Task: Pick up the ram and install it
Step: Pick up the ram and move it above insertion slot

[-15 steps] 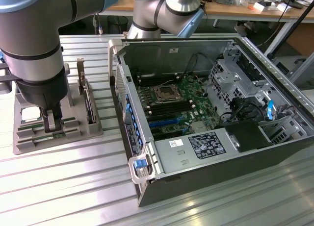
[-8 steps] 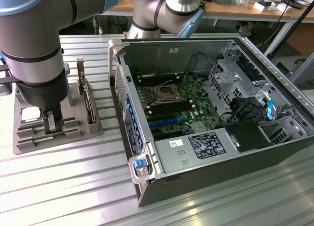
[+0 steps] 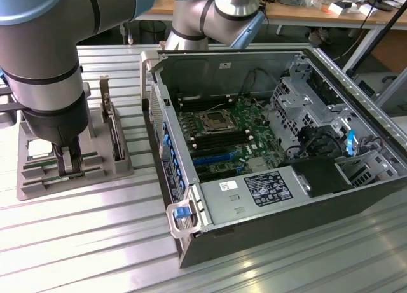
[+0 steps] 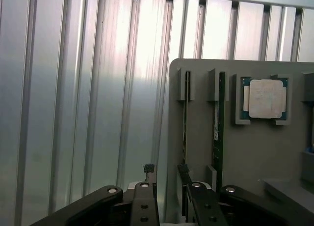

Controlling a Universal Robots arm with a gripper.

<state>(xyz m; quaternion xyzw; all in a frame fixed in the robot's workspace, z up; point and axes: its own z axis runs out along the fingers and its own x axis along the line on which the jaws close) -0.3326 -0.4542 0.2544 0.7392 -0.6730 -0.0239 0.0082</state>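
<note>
Claw (image 4: 166,168): black two-finger gripper, jaws partly open, nothing between them. It hangs over one edge of a grey moulded plastic parts tray (image 4: 245,157), which sits on the ribbed aluminium tabletop (image 4: 73,113).

Ram: two long, thin green circuit-board sticks stand on edge in parallel slots of the tray. The nearer ram stick (image 4: 186,118) runs straight out ahead of the claw, passing just beside one fingertip (image 4: 184,171). The other fingertip hangs outside the tray's edge. The gap therefore looks offset a little towards the tray edge and not yet astride the stick. That is a judgement; the camera angle may mislead. The farther ram stick (image 4: 218,113), whitish label showing, lies one slot beyond on the same side.

Long axis of both sticks: in line with the claw's forward direction and crosswise to the jaws' closing line. That suits a pinch across the thin faces.

Beyond the farther stick, a square silver-capped processor (image 4: 265,98) sits in its pocket. An open dark computer case (image 3: 286,236) stands well apart, to the exterior view's right of the claw.
</note>
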